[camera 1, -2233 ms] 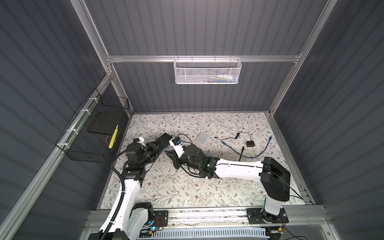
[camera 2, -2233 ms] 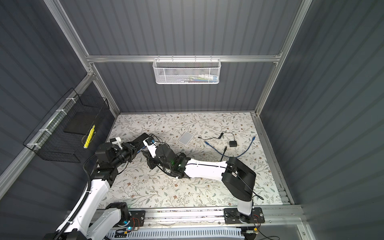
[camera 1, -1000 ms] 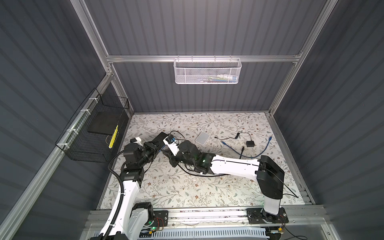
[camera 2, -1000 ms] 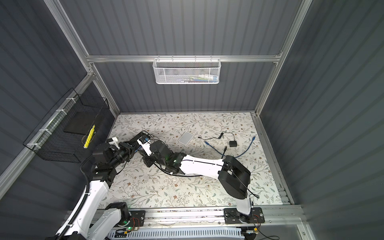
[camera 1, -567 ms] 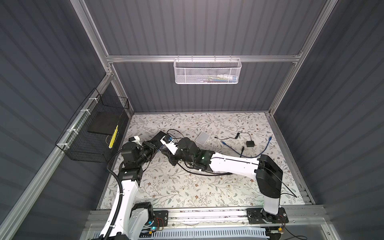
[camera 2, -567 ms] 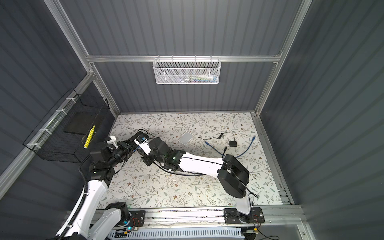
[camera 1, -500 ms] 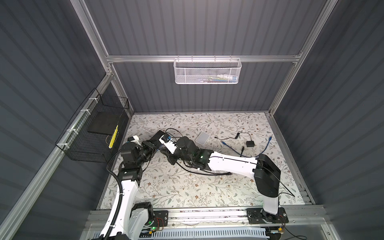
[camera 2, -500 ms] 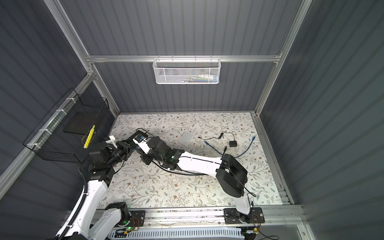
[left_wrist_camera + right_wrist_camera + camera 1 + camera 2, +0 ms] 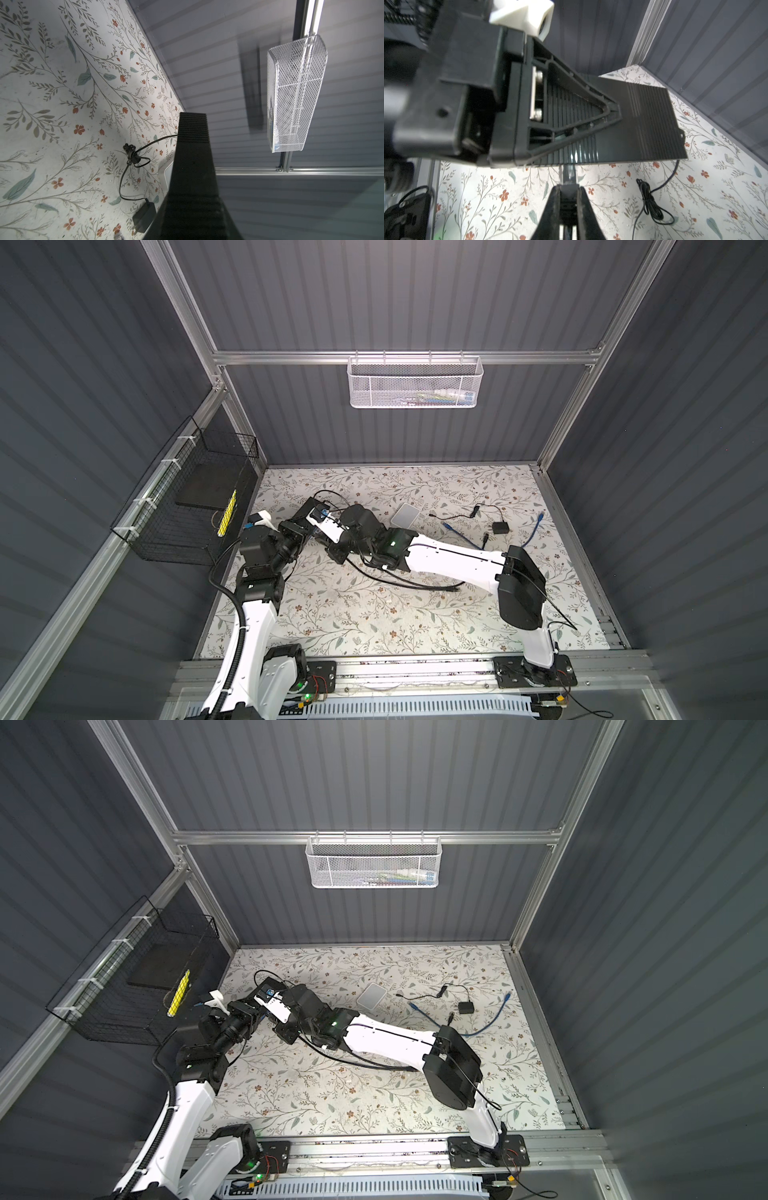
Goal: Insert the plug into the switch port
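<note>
Above floral mat [image 9: 374, 614], plug [image 9: 568, 176] points at switch's [image 9: 643, 124] long side.

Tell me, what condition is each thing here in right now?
switch, held off the table
plug, tip at the switch's edge, seating unclear
left tool, shut on the switch
right tool, shut on the plug
white box, lying flat, untouched
blue cable, loose on the table
black adapter, lying on the table
</note>
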Available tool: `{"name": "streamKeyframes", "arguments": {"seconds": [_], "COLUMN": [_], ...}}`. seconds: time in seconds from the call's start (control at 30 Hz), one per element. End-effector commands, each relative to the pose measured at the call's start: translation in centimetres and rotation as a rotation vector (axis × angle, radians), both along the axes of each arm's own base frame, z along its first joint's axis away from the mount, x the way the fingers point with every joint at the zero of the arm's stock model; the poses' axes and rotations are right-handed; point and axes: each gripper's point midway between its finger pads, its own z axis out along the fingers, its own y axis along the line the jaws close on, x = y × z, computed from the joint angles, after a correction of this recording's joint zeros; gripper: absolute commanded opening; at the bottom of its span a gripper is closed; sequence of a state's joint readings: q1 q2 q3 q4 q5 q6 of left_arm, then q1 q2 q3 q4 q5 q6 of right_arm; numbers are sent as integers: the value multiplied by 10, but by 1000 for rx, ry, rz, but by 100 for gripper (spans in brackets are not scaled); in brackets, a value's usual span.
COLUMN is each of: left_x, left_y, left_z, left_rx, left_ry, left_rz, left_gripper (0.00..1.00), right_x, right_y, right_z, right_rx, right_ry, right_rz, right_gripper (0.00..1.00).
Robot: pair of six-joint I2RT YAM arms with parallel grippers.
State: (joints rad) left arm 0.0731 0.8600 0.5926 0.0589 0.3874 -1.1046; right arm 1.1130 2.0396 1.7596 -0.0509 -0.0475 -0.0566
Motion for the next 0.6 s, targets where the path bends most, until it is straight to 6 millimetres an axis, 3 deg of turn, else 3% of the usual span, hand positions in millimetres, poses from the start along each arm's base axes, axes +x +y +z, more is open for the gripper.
{"name": "streamKeyframes", "arguments": {"seconds": [0.0,0.57], "left_x": [-74,-88], "left_y": [-93,-105], "left_z": [-25,-37], "left_rx": [-124,-157], "left_ry": [159,166], "left_rz": [-562,-642], "left_gripper": [0,0], "right_x": [-6,5], "right_y": [31,32], "right_z": [149,188], "right_rx": [433,524], "right_ry": [-266,-347], "right_rz": [82,63], "right_gripper": [0,0]}}
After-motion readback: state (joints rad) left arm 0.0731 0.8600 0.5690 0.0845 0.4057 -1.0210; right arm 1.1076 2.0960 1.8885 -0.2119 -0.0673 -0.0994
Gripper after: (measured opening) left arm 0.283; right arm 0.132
